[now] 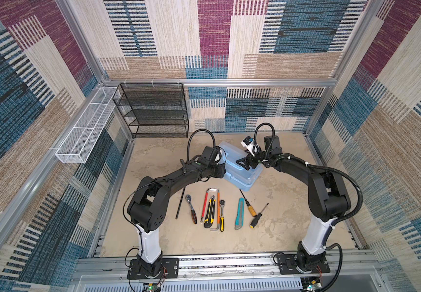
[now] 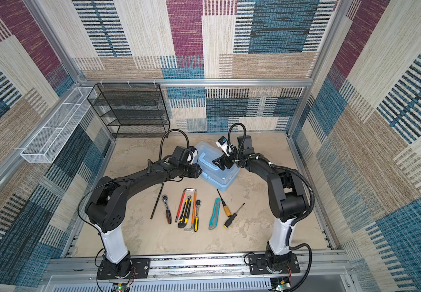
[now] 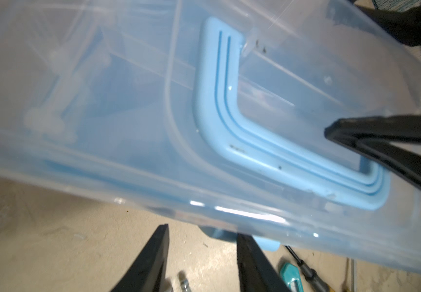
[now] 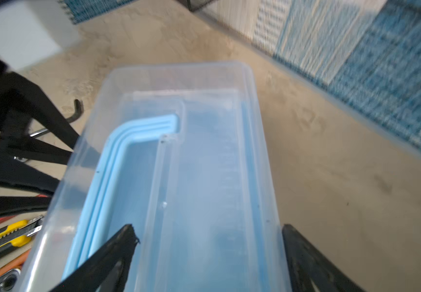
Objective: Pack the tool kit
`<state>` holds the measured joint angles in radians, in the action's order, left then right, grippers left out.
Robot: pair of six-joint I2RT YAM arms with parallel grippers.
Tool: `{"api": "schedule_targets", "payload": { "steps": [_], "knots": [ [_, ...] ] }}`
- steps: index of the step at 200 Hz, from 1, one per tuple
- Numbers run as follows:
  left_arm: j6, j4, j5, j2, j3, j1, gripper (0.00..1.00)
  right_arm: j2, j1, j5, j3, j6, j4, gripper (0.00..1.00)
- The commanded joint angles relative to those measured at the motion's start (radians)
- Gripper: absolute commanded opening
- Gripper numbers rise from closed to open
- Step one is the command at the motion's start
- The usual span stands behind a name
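Observation:
The tool kit's light-blue box [image 1: 244, 180] stands at the middle back of the table, its clear lid [image 4: 204, 151] down and its blue handle [image 3: 214, 108] folded flat. My left gripper [image 3: 204, 232] is half open at the lid's front edge; one finger sits by the blue latch [image 3: 267, 244]. My right gripper [image 4: 208, 232] is open wide over the lid, with one finger above the handle and the other past the lid's far edge. Several loose tools lie in a row in front of the box, among them a ratchet [image 1: 191, 208], a yellow-black knife [image 1: 209, 212], a teal knife [image 1: 239, 213] and a screwdriver [image 1: 258, 216].
A black wire-mesh shelf rack [image 1: 153, 111] stands at the back left. A long white mesh basket [image 1: 85, 131] hangs on the left wall. Patterned walls close in the table on three sides. A thin black rod [image 1: 180, 202] lies left of the tool row.

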<state>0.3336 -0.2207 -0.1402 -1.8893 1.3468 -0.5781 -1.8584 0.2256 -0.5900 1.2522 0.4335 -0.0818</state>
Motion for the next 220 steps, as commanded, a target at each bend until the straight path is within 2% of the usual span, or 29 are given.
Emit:
{"api": "schedule_targets", "payload": {
  "steps": [1,41,90,147,178,220],
  "knots": [
    [-0.032,-0.002,0.007,-0.023,0.024,0.001,0.47,0.011,0.001,0.027,-0.035,-0.024,-0.115,0.91],
    [-0.031,0.023,-0.024,-0.048,0.06,0.001,0.47,0.042,0.001,0.017,-0.081,-0.077,-0.107,0.87],
    [-0.024,0.024,-0.081,-0.101,0.154,0.001,0.47,0.104,0.001,0.084,-0.137,-0.322,-0.08,0.82],
    [0.009,0.021,-0.197,-0.145,0.233,0.001,0.47,0.154,0.007,0.115,-0.171,-0.539,-0.075,0.84],
    [0.014,0.001,-0.197,-0.108,0.205,0.003,0.48,0.175,0.016,0.165,-0.149,-0.543,-0.084,0.86],
    [0.043,0.054,-0.219,-0.012,0.087,0.014,0.52,0.138,0.017,0.265,-0.058,-0.467,-0.131,0.93]
  ]
}}
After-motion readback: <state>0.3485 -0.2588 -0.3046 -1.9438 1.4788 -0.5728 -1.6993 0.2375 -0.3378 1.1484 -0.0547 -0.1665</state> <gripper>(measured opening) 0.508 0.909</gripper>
